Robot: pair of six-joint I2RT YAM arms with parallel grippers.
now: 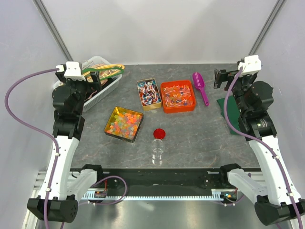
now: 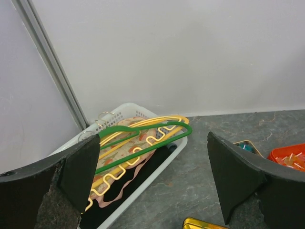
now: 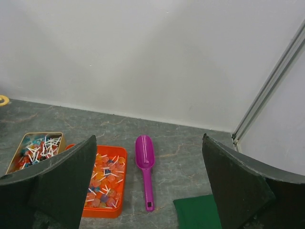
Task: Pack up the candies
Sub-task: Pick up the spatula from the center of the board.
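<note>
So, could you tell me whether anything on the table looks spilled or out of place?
Nothing looks spilled. The ball tin sits clearly askew to the table edge, more so than the orange tray. The red lid lies on the jar.

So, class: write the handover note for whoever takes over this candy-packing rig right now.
Left end effector: open, empty, by the white basket.
Right end effector: open, empty, near the purple scoop.
Pastel balls fill the square tin; wrapped pieces fill the gold tin and orange tray.
Clear jar looks empty, red lid on top of it.
Done: nothing packed, apparently. Left: all the packing.
</note>
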